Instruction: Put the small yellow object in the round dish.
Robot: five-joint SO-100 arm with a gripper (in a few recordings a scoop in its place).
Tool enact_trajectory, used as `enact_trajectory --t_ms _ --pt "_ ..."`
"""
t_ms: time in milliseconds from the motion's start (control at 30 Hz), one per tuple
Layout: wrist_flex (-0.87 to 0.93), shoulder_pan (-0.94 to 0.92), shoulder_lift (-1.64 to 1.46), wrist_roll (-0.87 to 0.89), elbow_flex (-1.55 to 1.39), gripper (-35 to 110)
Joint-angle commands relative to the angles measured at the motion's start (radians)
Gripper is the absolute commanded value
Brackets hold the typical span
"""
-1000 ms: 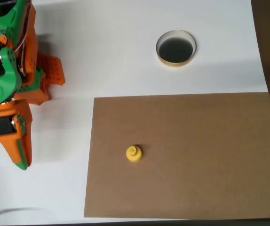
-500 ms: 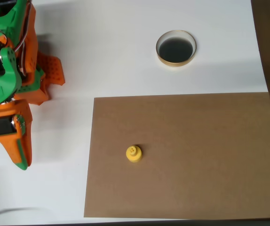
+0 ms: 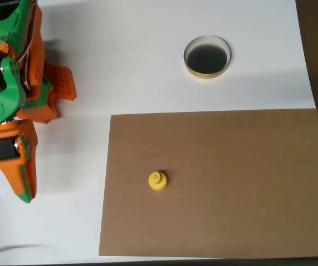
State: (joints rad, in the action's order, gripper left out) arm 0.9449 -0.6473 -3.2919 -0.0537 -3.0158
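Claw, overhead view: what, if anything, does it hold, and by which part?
Nothing. The claw is at the left edge, apart from the small yellow object on the brown mat.

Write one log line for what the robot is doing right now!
pincer: shut, far left | tiny yellow plastic knob piece: on brown board, untouched | round black dish with gold rim: empty

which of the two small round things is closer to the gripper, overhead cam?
The tiny bright yellow plastic piece, sitting on the brown board. The orange-and-green gripper is at the left edge; the dark round dish with the tan-gold rim lies farther off, on the white table.
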Motion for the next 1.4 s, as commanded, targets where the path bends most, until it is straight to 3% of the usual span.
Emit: enact_trajectory --t_ms 0,200,500,767,1000,1367 --pt "-0.011 -0.009 -0.035 -0.02 0.035 9" --pt "0.063 -0.003 -0.035 0.083 0.132 13" --pt "0.077 0.02 -0.006 -0.035 0.259 18" --pt "0.029 0.032 0.362 -0.104 0.468 21" --pt "0.072 0.137 0.445 -0.221 0.548 24" --pt "0.13 0.241 0.821 -0.196 0.744 24"
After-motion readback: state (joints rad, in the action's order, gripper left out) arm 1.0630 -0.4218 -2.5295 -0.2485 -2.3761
